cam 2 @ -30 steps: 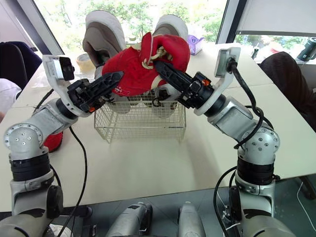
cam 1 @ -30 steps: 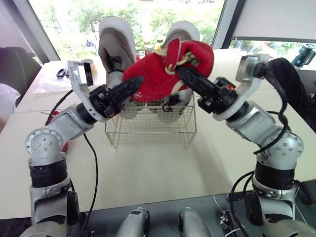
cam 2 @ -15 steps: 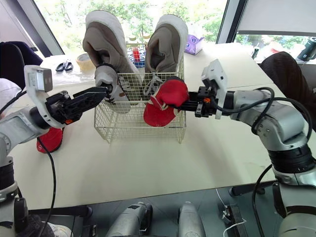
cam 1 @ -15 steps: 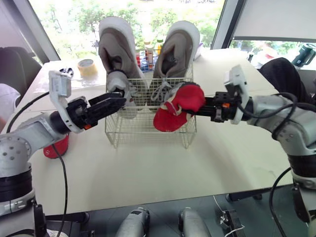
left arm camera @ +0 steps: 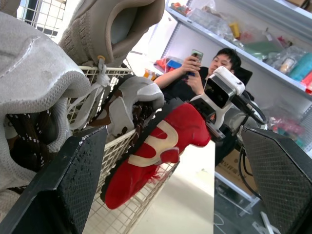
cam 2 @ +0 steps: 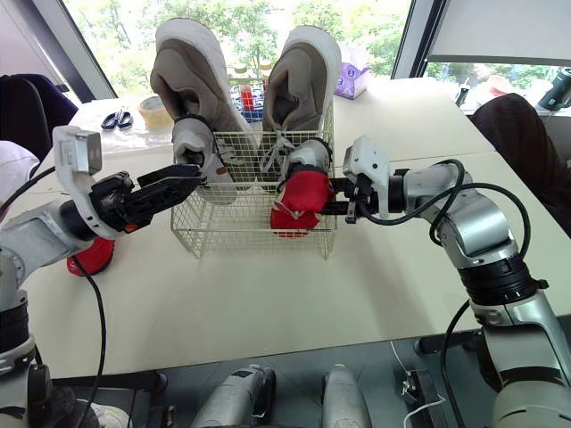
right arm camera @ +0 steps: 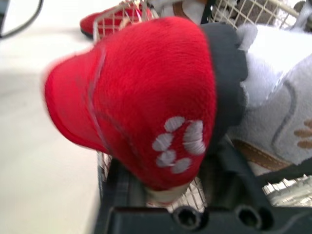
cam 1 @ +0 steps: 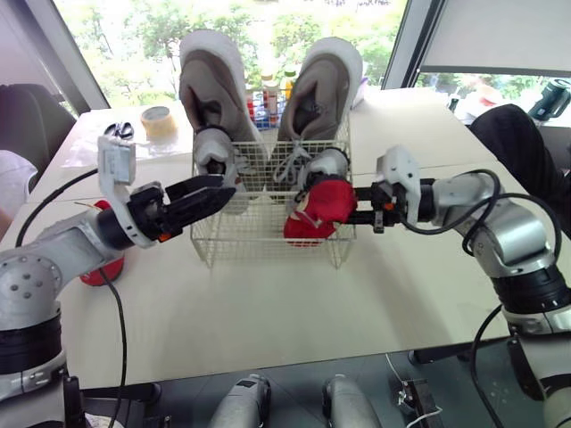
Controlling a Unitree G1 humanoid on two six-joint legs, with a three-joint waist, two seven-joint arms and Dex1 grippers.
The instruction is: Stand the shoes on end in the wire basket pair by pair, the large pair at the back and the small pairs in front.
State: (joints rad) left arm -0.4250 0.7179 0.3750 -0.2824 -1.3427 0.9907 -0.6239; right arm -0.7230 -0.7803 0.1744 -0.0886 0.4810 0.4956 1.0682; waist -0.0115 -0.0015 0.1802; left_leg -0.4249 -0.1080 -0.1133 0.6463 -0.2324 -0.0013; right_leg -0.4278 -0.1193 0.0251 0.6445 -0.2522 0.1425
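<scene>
The large pair (cam 1: 214, 85) and a small grey pair (cam 1: 217, 153) stand in the wire basket (cam 1: 268, 248), the right hand (cam 1: 346, 210) grasps one red shoe (cam 1: 318, 212) with its lower end inside the basket, and the other red shoe (cam 2: 89, 255) lies on the tabletop (cam 1: 285, 303) behind the released, empty left hand (cam 1: 225, 190).

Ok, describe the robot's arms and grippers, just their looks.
The left arm and right arm are silver-grey with round bolted joints and black collars. Black cables loop along both. Each wrist carries a white camera block; the jaws are long, black and textured.
</scene>
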